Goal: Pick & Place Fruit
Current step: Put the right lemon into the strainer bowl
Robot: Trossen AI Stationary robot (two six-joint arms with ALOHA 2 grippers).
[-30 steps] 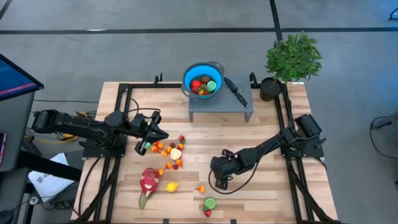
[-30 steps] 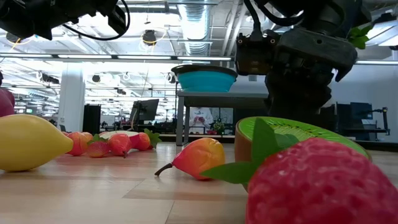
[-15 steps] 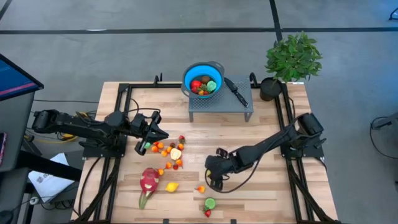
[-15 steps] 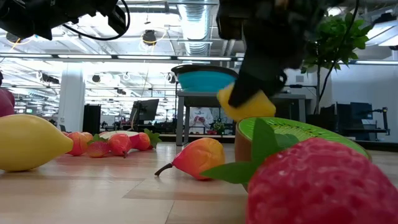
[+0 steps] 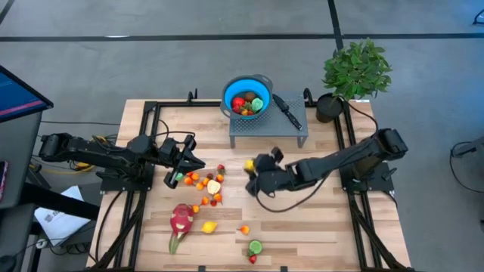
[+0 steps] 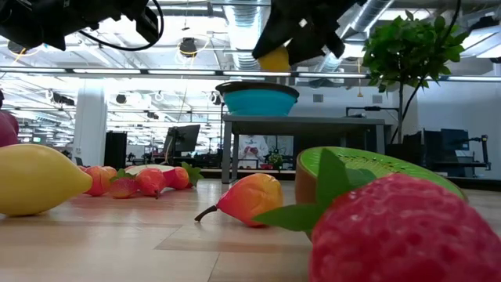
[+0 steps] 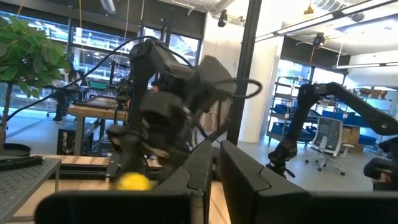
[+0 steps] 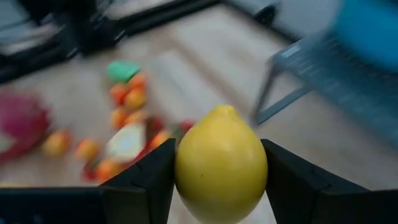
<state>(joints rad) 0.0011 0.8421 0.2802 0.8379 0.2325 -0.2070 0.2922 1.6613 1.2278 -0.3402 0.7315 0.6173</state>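
My right gripper (image 5: 252, 165) hangs over the middle of the table, in front of the grey stand (image 5: 268, 130), shut on a yellow lemon (image 8: 221, 163), which also shows in the low view (image 6: 275, 59). A blue bowl (image 5: 247, 96) with fruit in it sits on the stand. On the table lie a cluster of small orange and red fruits (image 5: 206, 183), a pink dragon fruit (image 5: 181, 220), another lemon (image 5: 209, 227), a green kiwi half (image 5: 255, 246) and a strawberry (image 6: 407, 231). My left gripper (image 5: 193, 162) waits shut, above the table's left side. My right gripper pinches the lemon between its two fingers (image 8: 146, 180), one on each of its sides (image 8: 185, 169). The fingers come slanting down from the table's right. The lemon's pointed tip (image 8: 225, 111) faces away from the wrist, and it is lifted clear of the table.
A black-handled knife (image 5: 287, 111) lies on the stand beside the bowl. A potted plant (image 5: 355, 72) stands at the far right corner. Black frame rails (image 5: 144, 151) run along the table's sides.
My right gripper has risen from the table's near middle and gone toward the far edge and the stand, tipping from pointing down to a slant. The yellow lemon has gone up with it, lifted clear of the table.
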